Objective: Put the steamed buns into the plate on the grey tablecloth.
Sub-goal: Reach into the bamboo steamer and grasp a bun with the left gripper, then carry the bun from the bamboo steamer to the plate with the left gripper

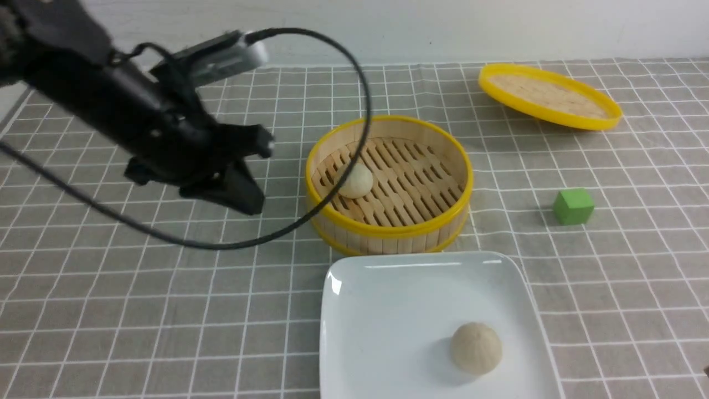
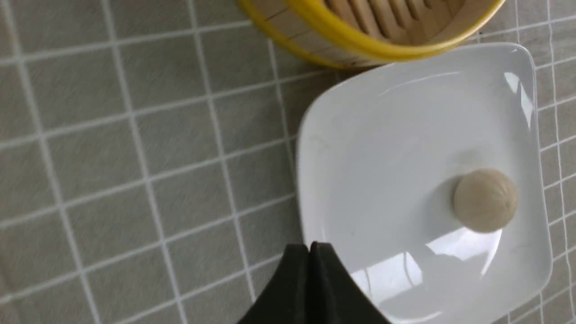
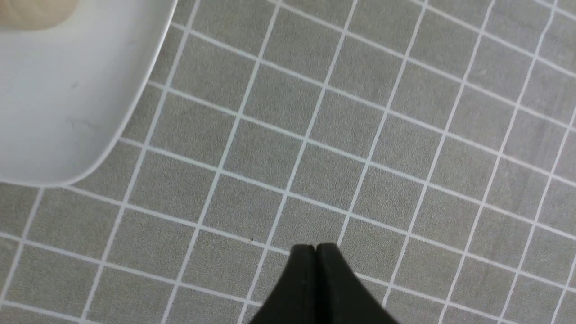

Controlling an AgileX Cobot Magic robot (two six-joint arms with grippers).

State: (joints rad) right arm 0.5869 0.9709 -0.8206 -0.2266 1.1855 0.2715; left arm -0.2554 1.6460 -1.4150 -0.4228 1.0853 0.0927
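Observation:
One steamed bun point(image 1: 476, 348) lies in the white plate point(image 1: 388, 293) at the front of the grey tablecloth point(image 1: 138, 310); it also shows in the left wrist view point(image 2: 485, 200) on the plate point(image 2: 382, 135). The other bun point(image 1: 357, 180) sits inside the bamboo steamer basket point(image 1: 388, 227), partly behind a cable. My left gripper point(image 1: 249, 202) hangs above the cloth to the left of the basket, shut and empty point(image 2: 310, 246). My right gripper point(image 3: 315, 247) is shut and empty over bare cloth beside the plate's corner point(image 3: 67, 135); it does not show in the front view.
A flat yellow-rimmed lid point(image 1: 548, 97) lies tilted at the back right. A green cube point(image 1: 573, 206) stands right of the basket. A black cable point(image 1: 354, 83) loops from the left arm over the basket's left side.

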